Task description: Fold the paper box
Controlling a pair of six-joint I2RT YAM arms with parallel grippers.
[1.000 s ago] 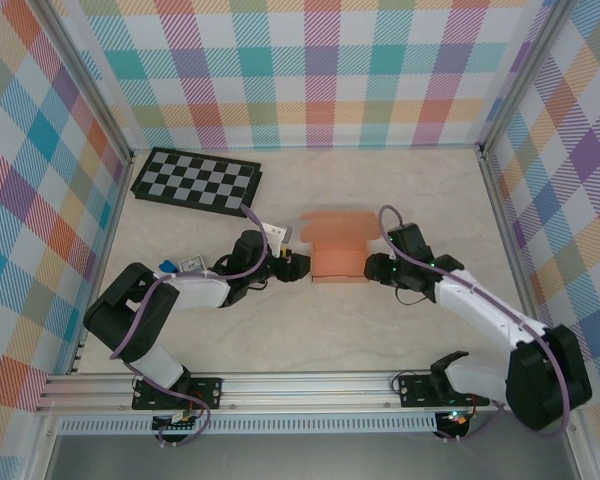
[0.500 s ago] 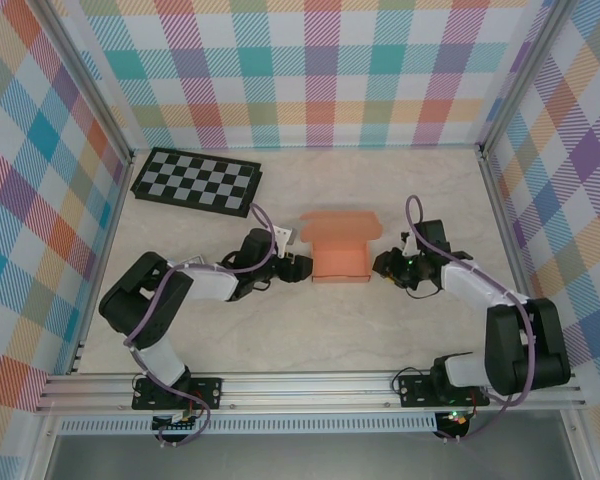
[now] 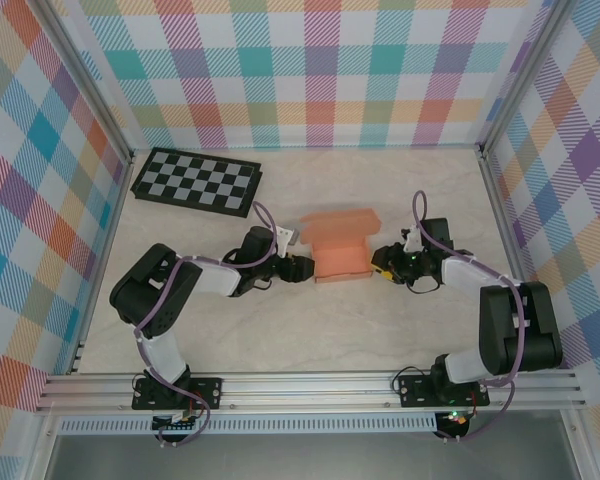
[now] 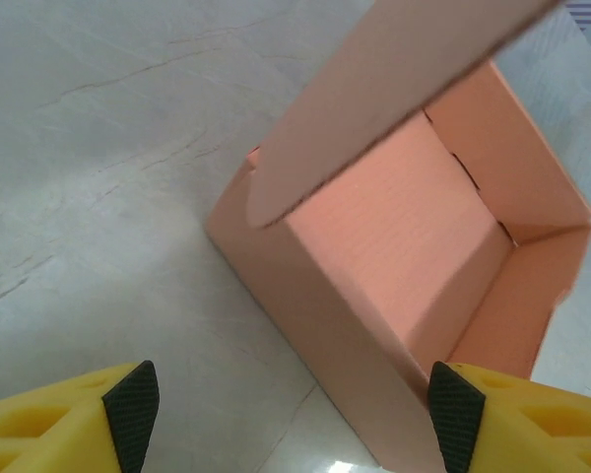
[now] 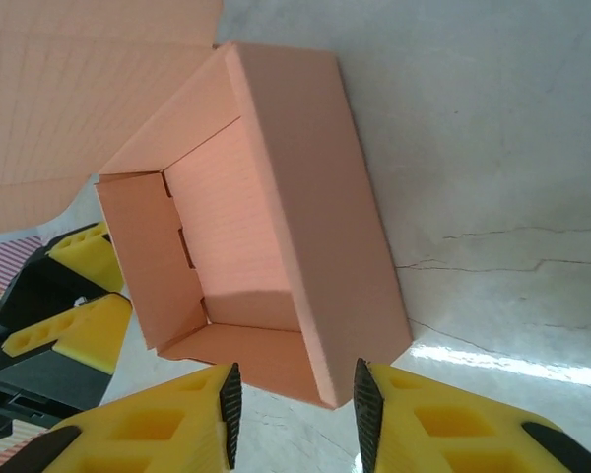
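- While the lid flap point(image 4: 374, 89) leans raised over the open tray, the left fingers point(image 4: 128, 414) stand wide apart and grip nothing; the near wall of the paper box point(image 3: 342, 255) runs between them, and I cannot tell whether either pad touches it.
- The right fingers point(image 5: 369, 409) are narrower but parted, astride the tray's opposite corner, with no clamp on the card to be seen.
- The box sits mid-table point(image 3: 280, 330) between the two arms, hollow side up.
- The step in hand looks like closing the lid: steady the tray low at one wall, push the flap over along its hinge crease, and avoid crushing the thin walls inward.
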